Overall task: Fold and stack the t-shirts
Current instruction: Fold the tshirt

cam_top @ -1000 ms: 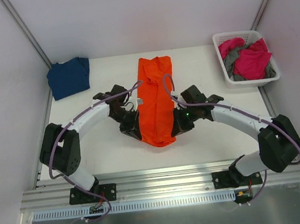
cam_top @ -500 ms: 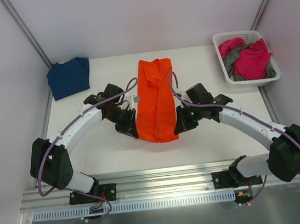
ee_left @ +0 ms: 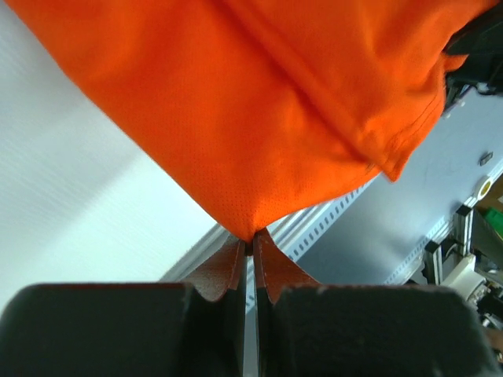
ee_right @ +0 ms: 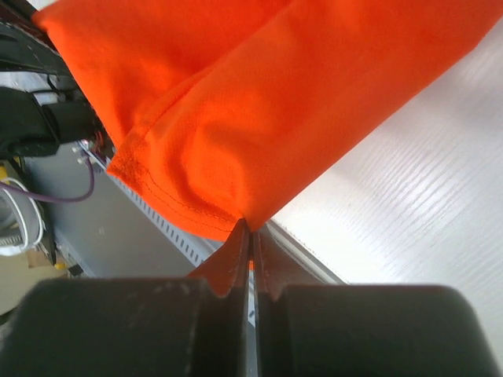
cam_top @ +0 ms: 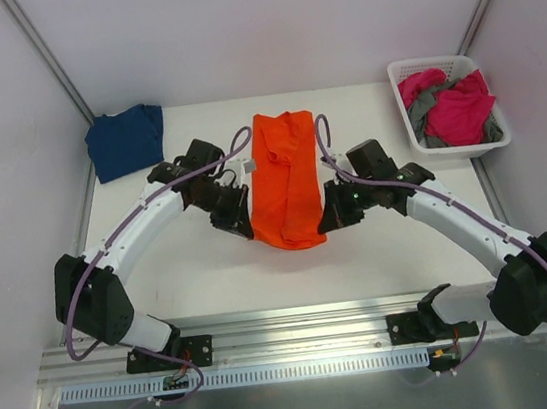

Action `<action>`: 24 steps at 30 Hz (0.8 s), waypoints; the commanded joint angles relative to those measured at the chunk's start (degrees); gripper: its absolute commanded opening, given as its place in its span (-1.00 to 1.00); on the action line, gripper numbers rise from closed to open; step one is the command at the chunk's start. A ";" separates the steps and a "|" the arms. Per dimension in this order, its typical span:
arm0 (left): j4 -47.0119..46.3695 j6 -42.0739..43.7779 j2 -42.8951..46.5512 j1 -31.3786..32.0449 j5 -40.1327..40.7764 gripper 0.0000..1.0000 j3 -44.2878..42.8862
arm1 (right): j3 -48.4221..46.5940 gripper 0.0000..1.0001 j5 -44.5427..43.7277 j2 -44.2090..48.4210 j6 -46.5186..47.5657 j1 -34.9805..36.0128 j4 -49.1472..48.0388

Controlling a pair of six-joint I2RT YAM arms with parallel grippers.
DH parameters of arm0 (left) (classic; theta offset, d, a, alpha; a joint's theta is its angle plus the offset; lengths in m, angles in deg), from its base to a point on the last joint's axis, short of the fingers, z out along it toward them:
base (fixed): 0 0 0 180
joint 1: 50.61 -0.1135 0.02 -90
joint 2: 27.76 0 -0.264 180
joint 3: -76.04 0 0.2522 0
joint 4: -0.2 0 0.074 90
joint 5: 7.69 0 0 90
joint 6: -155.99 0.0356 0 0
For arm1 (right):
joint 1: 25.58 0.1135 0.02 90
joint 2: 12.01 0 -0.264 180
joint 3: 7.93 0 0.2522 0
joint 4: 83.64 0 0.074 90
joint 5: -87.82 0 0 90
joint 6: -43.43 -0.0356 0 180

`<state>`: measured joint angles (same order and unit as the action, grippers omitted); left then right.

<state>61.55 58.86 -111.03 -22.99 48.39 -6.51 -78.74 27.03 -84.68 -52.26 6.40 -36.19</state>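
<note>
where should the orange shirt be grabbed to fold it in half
By its two near corners, one per gripper, each from its own side. The left gripper and right gripper now pinch the orange shirt there. It lies as a long narrow strip running away from the arms, so lifting both near corners together should carry that end evenly over the far end.

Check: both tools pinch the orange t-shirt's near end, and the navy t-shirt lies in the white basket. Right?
No: the top view shows the navy t-shirt on the table's far left corner, not in the white basket. Left tool and right tool do pinch the orange t-shirt.
</note>
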 commanded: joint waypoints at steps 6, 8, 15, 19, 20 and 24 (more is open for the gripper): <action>-0.31 3.36 -13.40 -0.99 0.86 -1.00 -17.24 | -9.20 -0.99 1.99 -5.82 -0.98 -3.42 -5.38; -0.31 3.97 -17.08 -1.07 1.65 -1.00 -21.10 | -10.35 -0.99 1.90 -7.84 -1.42 -5.09 -7.23; -0.57 3.36 -26.77 -3.00 3.15 -1.00 -30.69 | -15.18 -0.99 2.25 -14.96 -1.95 -10.45 -8.91; -0.75 2.83 -30.20 -4.50 4.38 -1.00 -34.91 | -16.42 -0.99 1.46 -17.51 -1.95 -12.82 -10.31; -0.75 2.83 -31.42 -5.02 4.64 -1.00 -35.61 | -16.51 -0.99 1.46 -17.95 -2.04 -13.18 -10.57; -0.92 2.74 -34.50 -5.91 5.70 -1.00 -39.74 | -16.86 -0.99 1.11 -20.06 -1.78 -13.79 -11.19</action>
<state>60.44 61.04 -144.12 -28.13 52.81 -42.03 -92.82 28.06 -104.13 -53.86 -7.02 -45.06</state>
